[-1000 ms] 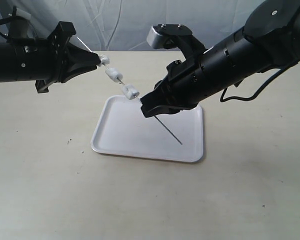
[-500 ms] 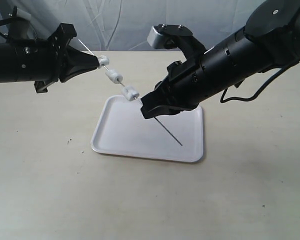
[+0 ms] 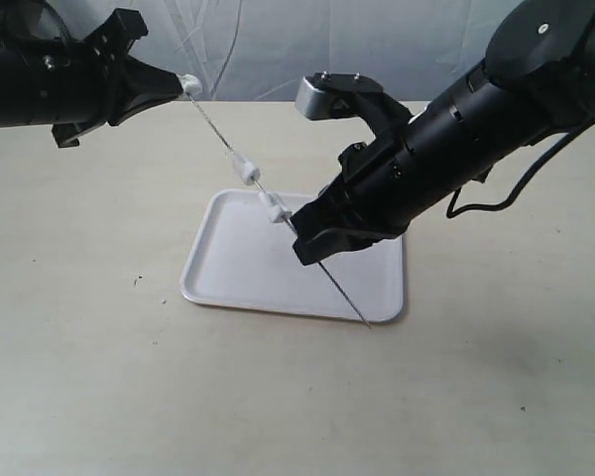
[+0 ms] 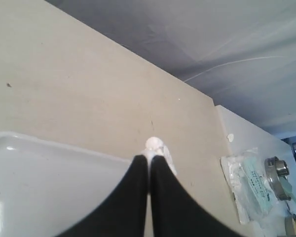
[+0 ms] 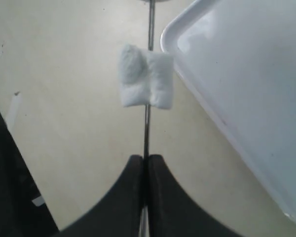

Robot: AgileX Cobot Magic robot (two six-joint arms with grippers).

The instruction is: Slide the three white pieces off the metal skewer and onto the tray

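Note:
The metal skewer (image 3: 322, 266) slants steeply from upper left down to the tray's front rim. My right gripper (image 3: 303, 238) is shut on its lower part above the white tray (image 3: 233, 268). Two white pieces (image 3: 246, 169) (image 3: 275, 210) sit on the rod just above that gripper. In the right wrist view the nearer piece (image 5: 145, 76) hangs on the skewer (image 5: 148, 128) ahead of the shut gripper (image 5: 147, 159), beside the tray rim (image 5: 187, 74). My left gripper (image 3: 182, 85) is high at the left, shut on the third piece (image 3: 191, 84) at the skewer's upper end. The left wrist view shows that piece (image 4: 154, 144) pinched at the gripper's (image 4: 149, 158) tips.
The beige table ends at a grey cloth backdrop behind. A clear plastic bag (image 4: 246, 182) and metal parts (image 4: 278, 170) lie on a white surface past the table's edge. A small dark speck (image 3: 136, 283) marks the table left of the tray.
My left gripper closed and rose up-left with the top piece. My right gripper dropped with the skewer, which now stands steeper. The two lower pieces have moved down with the skewer.

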